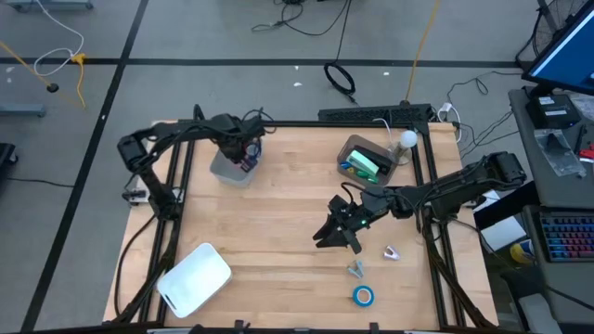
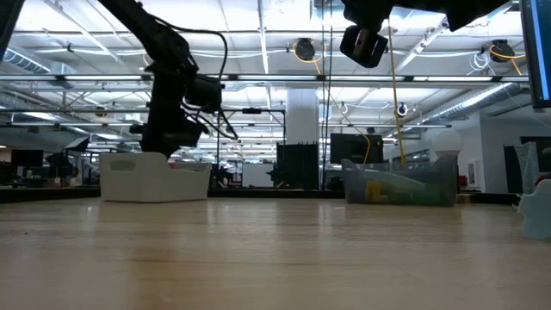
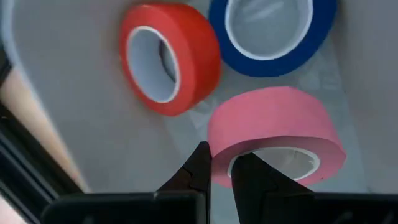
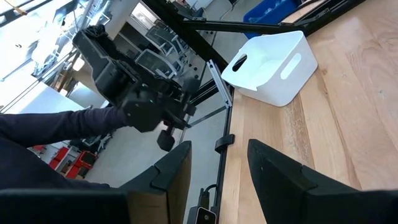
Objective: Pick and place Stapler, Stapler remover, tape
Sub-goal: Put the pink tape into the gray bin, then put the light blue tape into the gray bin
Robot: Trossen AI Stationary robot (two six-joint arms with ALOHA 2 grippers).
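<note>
My left gripper (image 3: 221, 157) (image 1: 244, 154) reaches down into a grey bin (image 1: 223, 168) at the table's far left and is shut on a pink-red tape roll (image 3: 273, 124). A red roll (image 3: 169, 57) and a blue roll (image 3: 271, 30) lie on the bin's floor beside it. Another blue roll (image 1: 363, 295) lies flat on the table near the right front. Two small metal staple removers (image 1: 391, 251) (image 1: 357, 269) lie by it. A green stapler (image 1: 362, 165) sits in a clear container (image 1: 371, 148). My right gripper (image 1: 336, 237) (image 4: 219, 155) hovers open above mid-table. My left gripper pinches the pink-red roll by its wall (image 3: 221, 138), one finger inside the pale core and one outside, coming from above and pointing down. The roll sits inside the bin; whether it rests on the floor I cannot tell.
A white handled bin (image 1: 193, 276) (image 4: 268, 62) stands at the table's near left corner. A pale round object (image 1: 407, 139) sits by the clear container. The table's dark frame rails (image 1: 176, 186) run along both sides. Bare wood lies between the arms.
</note>
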